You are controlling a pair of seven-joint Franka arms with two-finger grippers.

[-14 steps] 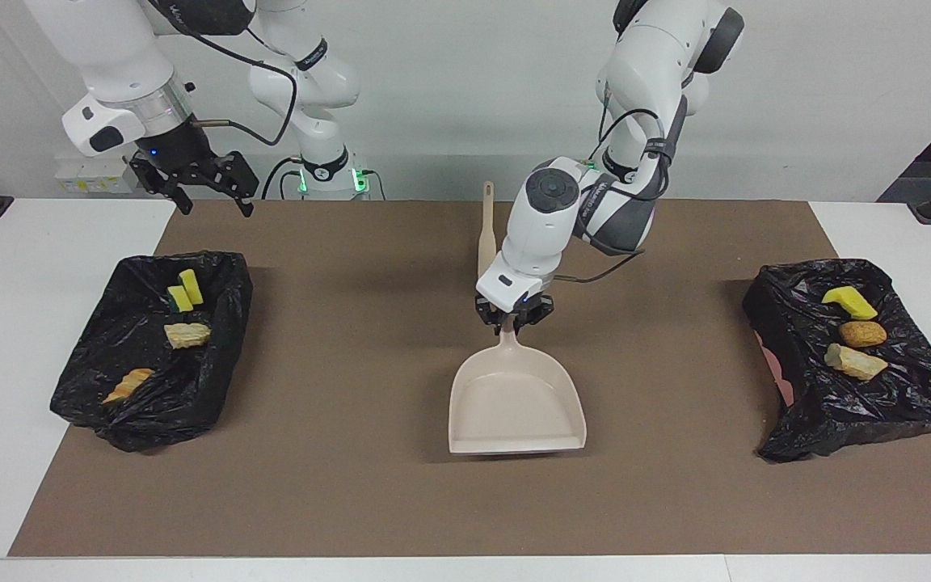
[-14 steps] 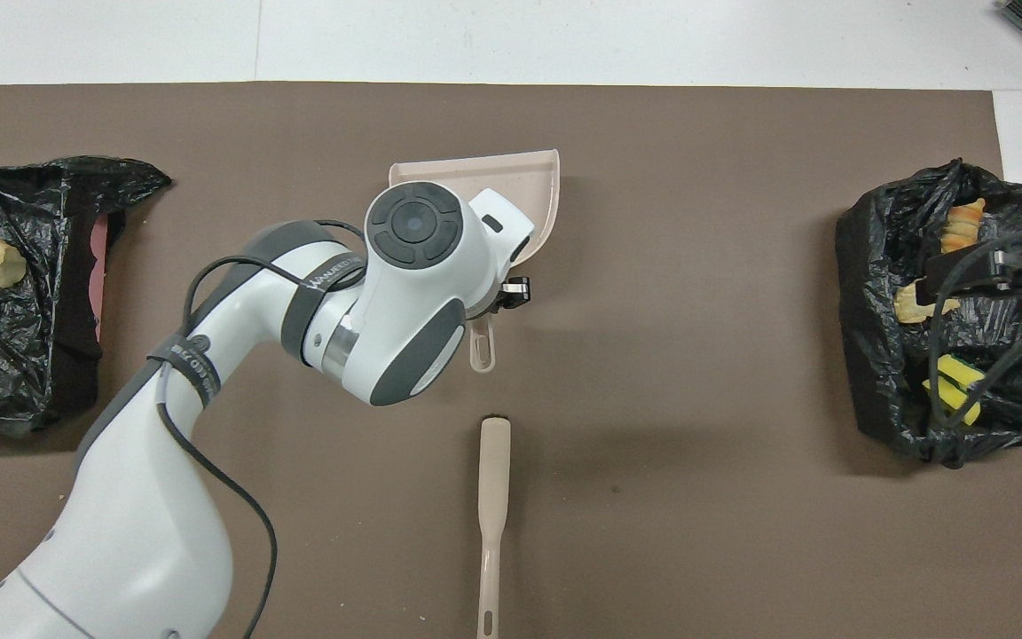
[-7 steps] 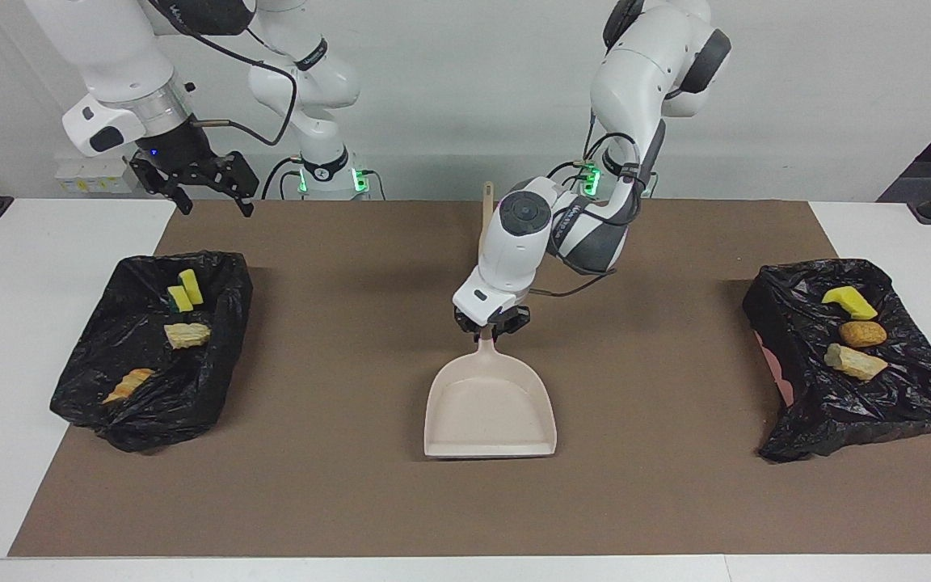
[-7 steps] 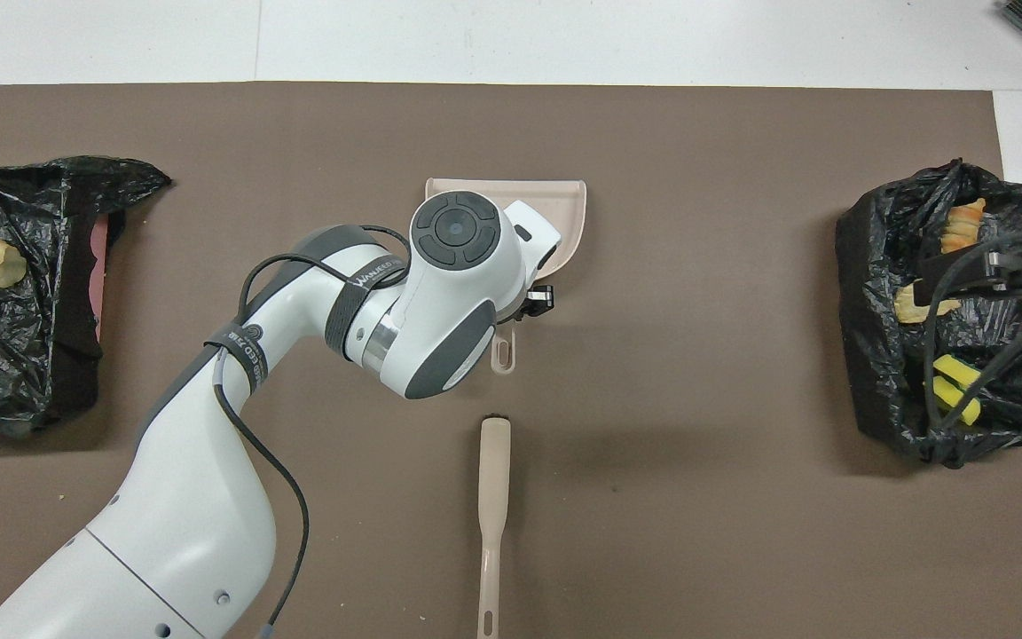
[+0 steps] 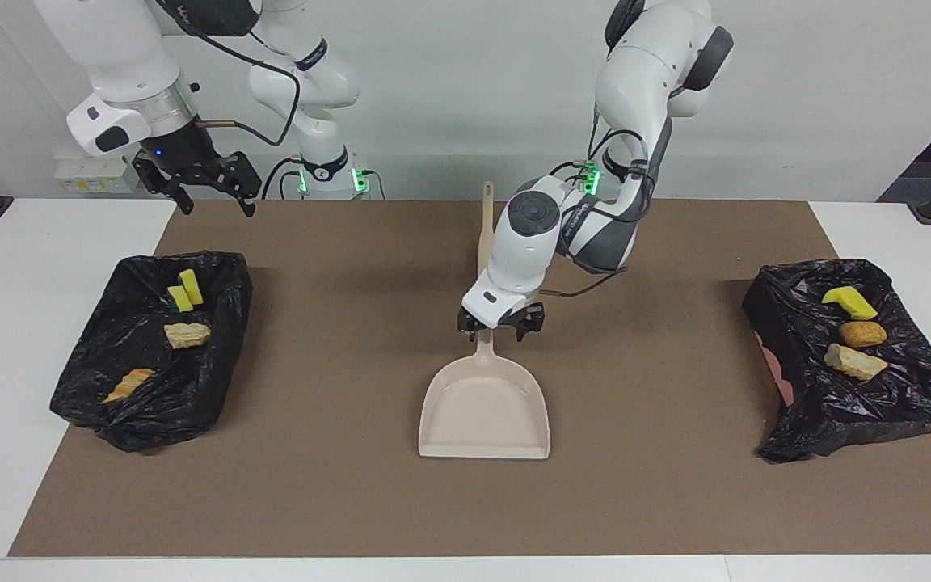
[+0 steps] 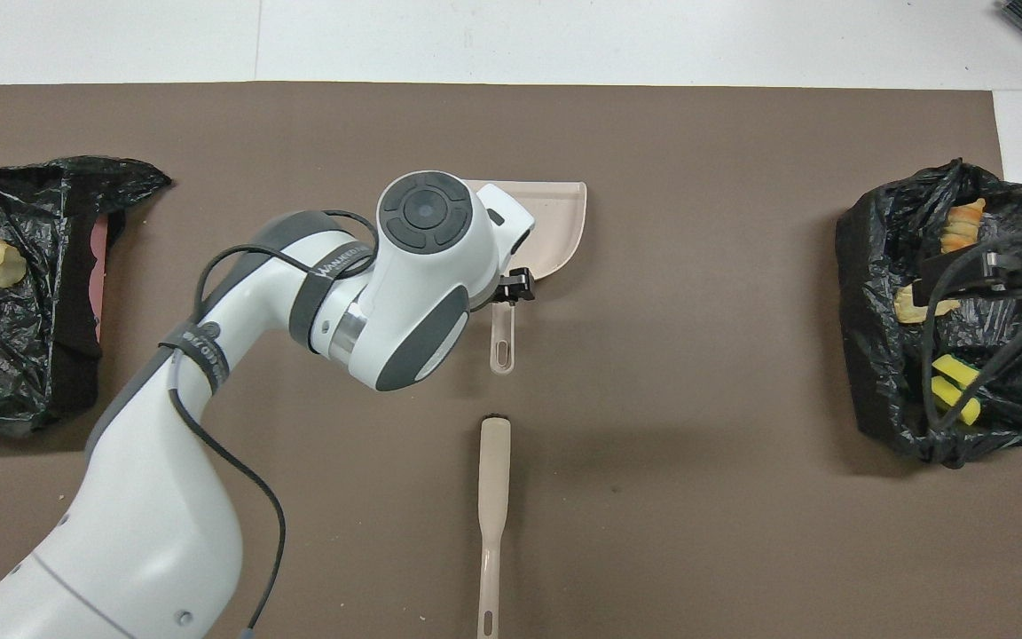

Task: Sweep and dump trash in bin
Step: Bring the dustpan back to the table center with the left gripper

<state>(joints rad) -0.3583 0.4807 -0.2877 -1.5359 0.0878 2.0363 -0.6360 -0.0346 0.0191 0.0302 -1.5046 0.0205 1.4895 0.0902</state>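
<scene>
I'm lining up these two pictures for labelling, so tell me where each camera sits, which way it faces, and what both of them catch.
Facing view: high across the table, looking at the robots; shows both arms, the left pincer open over the dustpan handle, the right pincer open, waiting above a black-lined bin.
Overhead view: high above the robots' end, looking forward and steeply down; shows the left arm and the right pincer.
Shared: dustpan, brush, both bins, trash.

The left arm (image 6: 404, 257) hides much of the dustpan (image 6: 564, 226); the frame edge crops one bin (image 6: 23, 293).
</scene>
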